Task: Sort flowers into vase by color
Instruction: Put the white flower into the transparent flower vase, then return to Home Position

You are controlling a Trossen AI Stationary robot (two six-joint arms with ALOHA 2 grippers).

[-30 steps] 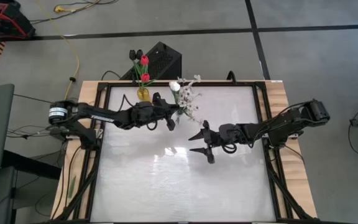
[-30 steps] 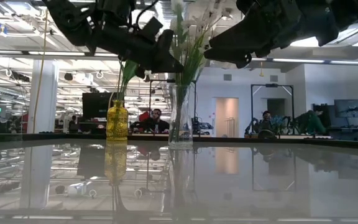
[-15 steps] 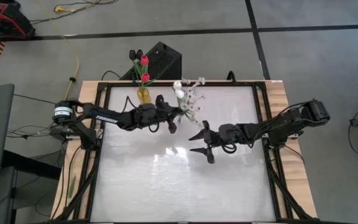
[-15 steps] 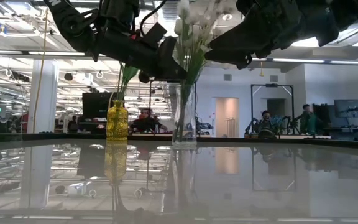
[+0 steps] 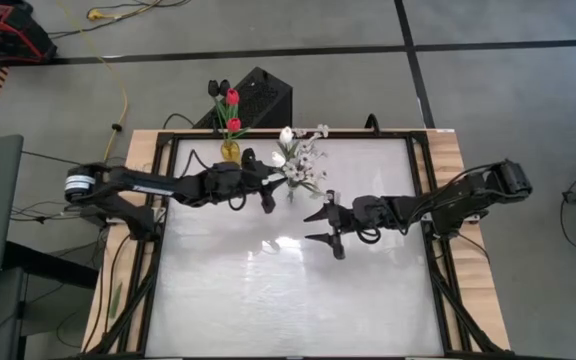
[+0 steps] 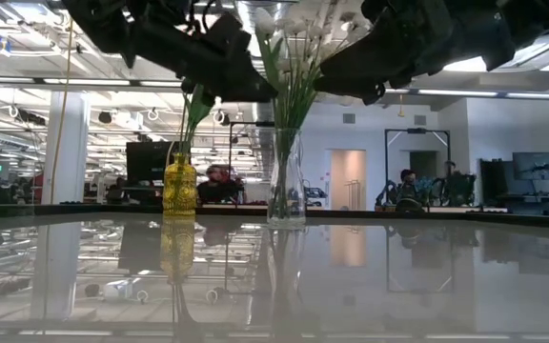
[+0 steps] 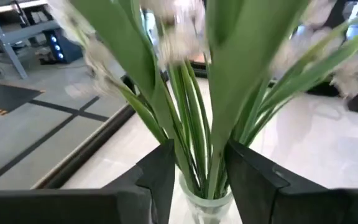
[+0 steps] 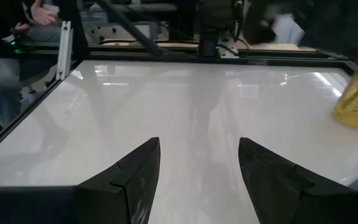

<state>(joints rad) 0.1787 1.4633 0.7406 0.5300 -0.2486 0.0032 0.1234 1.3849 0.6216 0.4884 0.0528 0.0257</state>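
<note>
Release of white flowers (image 5: 300,160) into clear vase (image 6: 287,181), seen from above, from table height and from both wrists. Left gripper (image 5: 268,192) hangs at 9 o'clock of the clear vase, near the table's (image 5: 288,300) far edge. In the left wrist view its fingers (image 7: 160,171) stand parted on either side of the green stems (image 7: 194,124), just above the glass rim; the stems pass between them and appear no longer pinched, though contact on one side cannot be ruled out.

Change over the last second: the jaws, shut on the stems a second ago, have come apart, and the bunch, which leaned toward 4 o'clock, now stands nearly upright with its stems down inside the vase. The vase itself has shifted slightly along the far edge.

Right gripper (image 5: 324,227) waits at 5 o'clock of the clear vase, near table centre, fingers wide apart and holding nothing.

Yellow vase (image 5: 230,150) stands at 10 o'clock of the clear vase, apart from it, carrying red flowers (image 5: 232,98) and dark flowers (image 5: 216,88).

Reading: white blooms sit in one vase, red and dark in the other, and no loose flower shows on the table, so the sort looks close to finished; a clean withdrawal must avoid dragging the stems.
</note>
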